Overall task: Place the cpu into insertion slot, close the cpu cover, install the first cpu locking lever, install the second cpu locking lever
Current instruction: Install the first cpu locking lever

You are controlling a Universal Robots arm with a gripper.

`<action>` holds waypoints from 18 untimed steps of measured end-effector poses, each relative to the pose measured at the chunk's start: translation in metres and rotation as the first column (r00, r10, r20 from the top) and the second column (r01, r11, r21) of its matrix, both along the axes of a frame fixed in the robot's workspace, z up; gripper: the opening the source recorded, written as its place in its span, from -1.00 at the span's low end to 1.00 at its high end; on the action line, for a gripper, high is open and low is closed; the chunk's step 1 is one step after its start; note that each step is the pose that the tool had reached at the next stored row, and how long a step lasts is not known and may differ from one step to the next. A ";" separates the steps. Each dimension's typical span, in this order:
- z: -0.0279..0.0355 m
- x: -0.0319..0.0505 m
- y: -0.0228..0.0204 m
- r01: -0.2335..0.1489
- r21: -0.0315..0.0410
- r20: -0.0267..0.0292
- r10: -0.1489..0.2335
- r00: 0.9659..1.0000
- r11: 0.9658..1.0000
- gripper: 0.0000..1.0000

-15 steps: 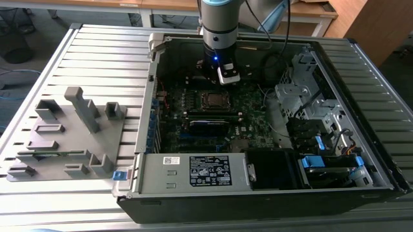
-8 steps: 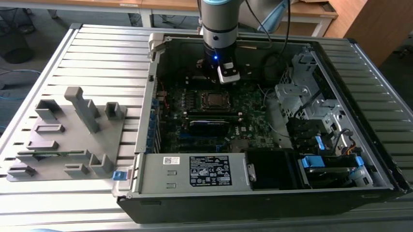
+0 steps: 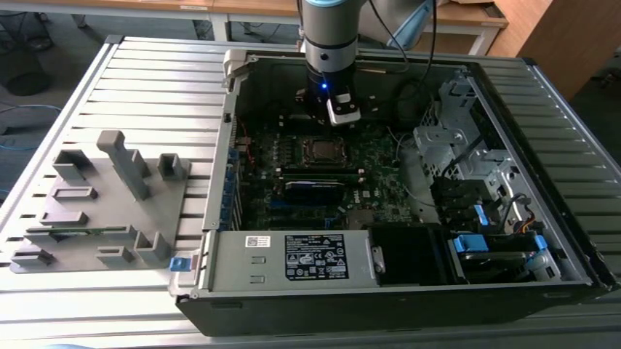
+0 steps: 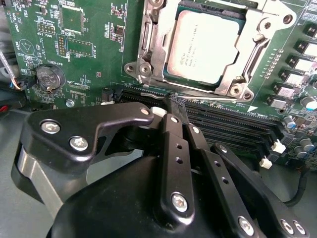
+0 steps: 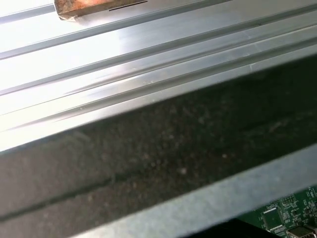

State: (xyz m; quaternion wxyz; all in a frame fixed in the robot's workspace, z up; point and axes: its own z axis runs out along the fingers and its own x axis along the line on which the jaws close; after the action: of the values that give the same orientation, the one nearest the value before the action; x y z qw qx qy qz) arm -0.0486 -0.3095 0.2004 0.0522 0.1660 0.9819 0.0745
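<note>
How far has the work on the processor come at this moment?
Done: the cpu lies in the insertion slot, and the cpu cover is down around it. In hand: nothing; the gripper is shut and empty, near the memory slots. Left: the levers lie along the cover's sides, but I cannot tell whether they are hooked.

The cpu [image 4: 203, 47] lies within the cpu cover [image 4: 258, 34], beside the memory slots [image 4: 223, 121].
</note>
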 end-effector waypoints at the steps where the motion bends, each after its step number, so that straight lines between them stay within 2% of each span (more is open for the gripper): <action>1: 0.0000 0.0000 0.0000 0.001 0.000 0.000 -0.001 1.000 1.000 -0.79; 8: -0.0005 0.0000 0.0000 0.005 -0.002 0.002 -0.005 1.000 1.000 -0.79; 18: -0.0008 0.0014 0.0000 0.008 -0.002 0.002 -0.008 1.000 1.000 -0.79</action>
State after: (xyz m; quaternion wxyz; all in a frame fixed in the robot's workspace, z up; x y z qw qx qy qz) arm -0.0473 -0.3095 0.1997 0.0539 0.1698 0.9813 0.0733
